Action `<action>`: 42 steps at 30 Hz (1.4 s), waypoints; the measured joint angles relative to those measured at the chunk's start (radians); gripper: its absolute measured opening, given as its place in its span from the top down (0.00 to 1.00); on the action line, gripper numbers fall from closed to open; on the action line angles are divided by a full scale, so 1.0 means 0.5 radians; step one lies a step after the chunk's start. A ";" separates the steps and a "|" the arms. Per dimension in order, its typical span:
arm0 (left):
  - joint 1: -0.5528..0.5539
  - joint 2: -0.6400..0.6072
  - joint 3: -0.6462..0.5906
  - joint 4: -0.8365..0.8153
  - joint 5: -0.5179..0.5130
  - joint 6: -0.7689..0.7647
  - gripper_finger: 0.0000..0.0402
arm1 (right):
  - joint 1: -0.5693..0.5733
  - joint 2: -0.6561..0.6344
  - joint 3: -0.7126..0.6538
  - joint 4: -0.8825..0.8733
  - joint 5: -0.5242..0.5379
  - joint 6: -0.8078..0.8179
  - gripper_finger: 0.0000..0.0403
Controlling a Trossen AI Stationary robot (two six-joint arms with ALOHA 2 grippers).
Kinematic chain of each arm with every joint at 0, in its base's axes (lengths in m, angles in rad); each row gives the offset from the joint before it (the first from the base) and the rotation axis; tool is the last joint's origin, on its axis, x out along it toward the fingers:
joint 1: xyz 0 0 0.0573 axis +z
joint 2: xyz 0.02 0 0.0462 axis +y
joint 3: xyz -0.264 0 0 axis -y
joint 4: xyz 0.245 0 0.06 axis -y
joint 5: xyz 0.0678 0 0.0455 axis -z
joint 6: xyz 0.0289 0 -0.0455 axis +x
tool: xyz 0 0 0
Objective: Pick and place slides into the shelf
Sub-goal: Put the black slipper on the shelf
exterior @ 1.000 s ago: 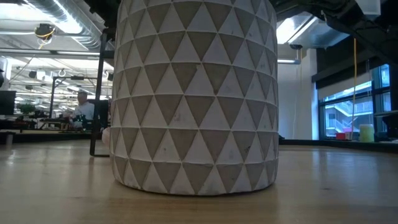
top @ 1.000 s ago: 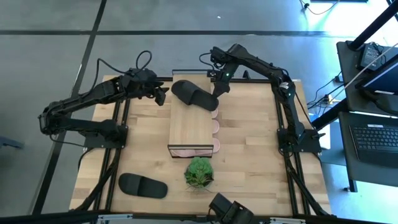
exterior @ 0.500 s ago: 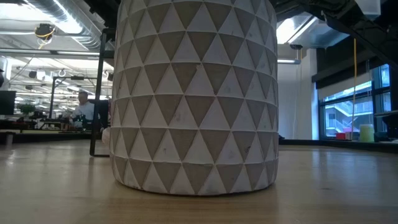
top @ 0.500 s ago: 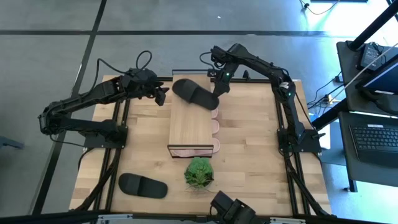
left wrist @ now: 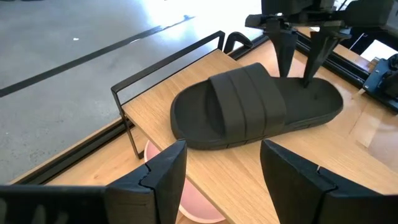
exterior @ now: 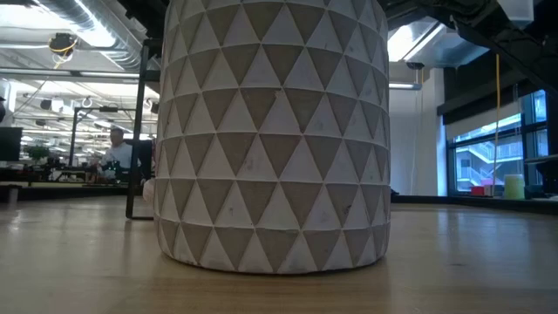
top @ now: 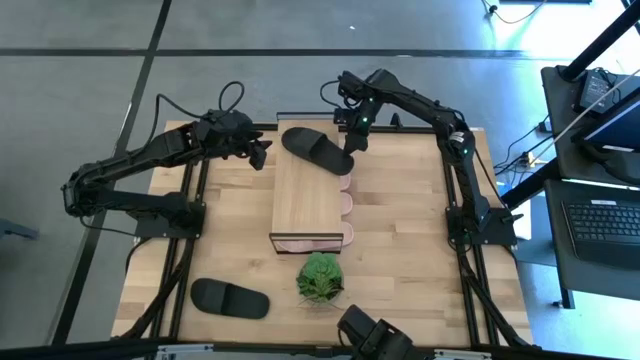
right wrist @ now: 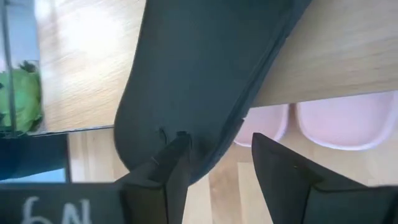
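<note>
A black slide (top: 317,150) lies flat, strap up, on the far end of the shelf's plank top (top: 308,205). Pale pink slides (top: 346,200) peek out of the shelf's right side and near end. My right gripper (top: 352,140) stands open at the slide's heel, pointing steeply down: one finger (right wrist: 165,171) is over the footbed and one (right wrist: 283,174) is outside the heel rim (right wrist: 233,134). To the shelf's far left my left gripper (left wrist: 224,149) hovers open, facing the slide (left wrist: 255,106). A second black slide (top: 230,298) rests sole down on the table's near left. My right gripper (left wrist: 295,78) straddles the black slide's heel edge (left wrist: 323,99) from above with a clear gap between its fingers. Whether either finger touches the slide I cannot tell. The slide rests on the shelf top, its heel jutting past the plank's right edge.
A green potted plant (top: 320,278) stands just in front of the shelf's near end; its patterned pot (exterior: 272,131) fills the low view. A person sits at a desk (exterior: 113,153) far behind the table. Bare tabletop (top: 410,230) lies right of the shelf.
The black slide on the shelf top has shifted a little toward the table's right edge and settled flat on the plank. My right gripper has stayed at its heel and its wrist has turned somewhat.
</note>
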 joint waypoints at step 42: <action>0.000 0.000 0.000 -0.102 0.003 0.123 0.52 | 0.583 -0.657 0.425 -0.253 1.431 1.931 0.58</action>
